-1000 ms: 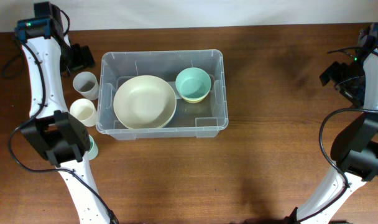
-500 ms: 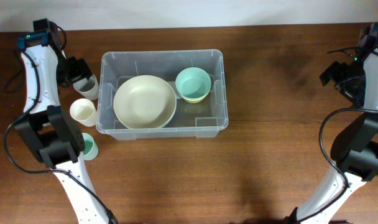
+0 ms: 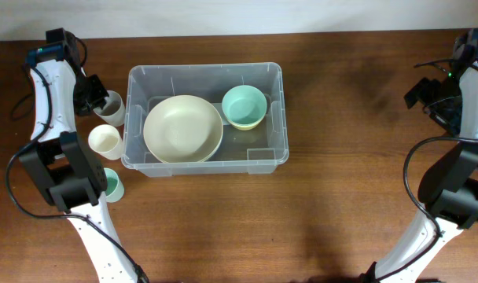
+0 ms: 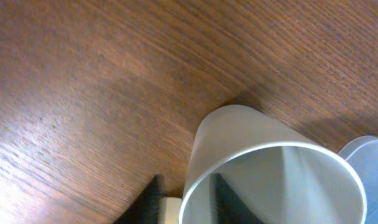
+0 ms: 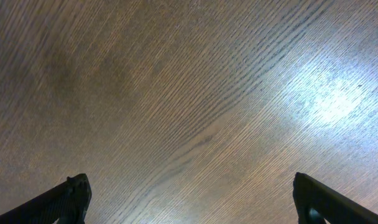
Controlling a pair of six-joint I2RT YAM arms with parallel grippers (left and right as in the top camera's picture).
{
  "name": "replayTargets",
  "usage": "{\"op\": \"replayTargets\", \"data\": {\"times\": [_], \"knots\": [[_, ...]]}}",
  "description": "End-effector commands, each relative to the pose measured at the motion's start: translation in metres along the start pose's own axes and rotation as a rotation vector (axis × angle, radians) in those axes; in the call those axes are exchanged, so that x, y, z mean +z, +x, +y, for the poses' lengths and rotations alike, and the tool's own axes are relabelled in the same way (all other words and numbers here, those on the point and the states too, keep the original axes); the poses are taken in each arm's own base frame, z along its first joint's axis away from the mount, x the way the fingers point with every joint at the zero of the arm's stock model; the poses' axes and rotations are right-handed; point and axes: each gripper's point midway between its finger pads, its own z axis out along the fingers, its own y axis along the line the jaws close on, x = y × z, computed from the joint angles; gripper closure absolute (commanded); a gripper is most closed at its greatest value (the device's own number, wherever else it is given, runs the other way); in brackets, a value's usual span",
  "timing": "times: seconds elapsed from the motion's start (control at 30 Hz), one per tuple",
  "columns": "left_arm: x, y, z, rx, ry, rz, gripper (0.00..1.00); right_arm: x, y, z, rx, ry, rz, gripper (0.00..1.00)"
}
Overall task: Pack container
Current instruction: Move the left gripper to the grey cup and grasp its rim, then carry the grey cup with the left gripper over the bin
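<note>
The left hand (image 3: 93,93) has come down to the grey cup (image 3: 109,108), which stands where it stood a second ago. The left wrist view shows the hand closing across the cup's near wall: one dark finger (image 4: 150,198) sits outside it, and the other shows through the cloudy plastic inside the rim. Neither looks pressed against the wall. The container (image 3: 204,79) stands upright just past the cup from this hand, with its near short wall right beside the cup. It holds a large cream bowl (image 3: 182,128) at the end nearer the hand and a green bowl (image 3: 244,106) at the far end. A cream cup (image 3: 104,141) stands beside the container, just forward of the hand, and a green cup (image 3: 112,185) is partly hidden under the arm further forward. The right hand (image 5: 192,199) is well apart from all of this. It has not moved, and its fingers (image 5: 71,196) are spread wide over bare wood.
</note>
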Motion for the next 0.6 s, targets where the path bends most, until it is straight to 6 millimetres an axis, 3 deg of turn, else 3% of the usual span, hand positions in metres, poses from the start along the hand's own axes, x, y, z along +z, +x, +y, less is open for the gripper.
{"op": "replayTargets", "data": {"times": [0.0,0.2,0.3,0.43,0.5,0.57], "knots": [[0.004,-0.005,0.004,-0.017,0.002,-0.012,0.96,-0.006,0.0,0.0,0.002,-0.005,-0.012,0.01],[-0.001,-0.027,0.034,-0.085,0.007,-0.067,0.99,-0.006,0.0,0.0,0.002,-0.005,-0.012,0.01],[-0.02,-0.04,0.054,-0.128,0.015,-0.105,0.99,-0.006,0.0,0.0,0.002,-0.004,-0.012,0.01],[-0.081,-0.062,0.067,-0.172,0.102,-0.218,0.99,-0.006,0.0,0.0,0.002,-0.005,-0.012,0.01],[-0.124,-0.071,0.059,-0.167,0.205,-0.295,0.99,-0.006,0.0,0.0,0.002,-0.005,-0.012,0.01],[-0.176,-0.071,0.035,-0.069,0.35,-0.381,0.99,-0.006,0.0,0.0,0.002,-0.004,-0.012,0.01]]}}
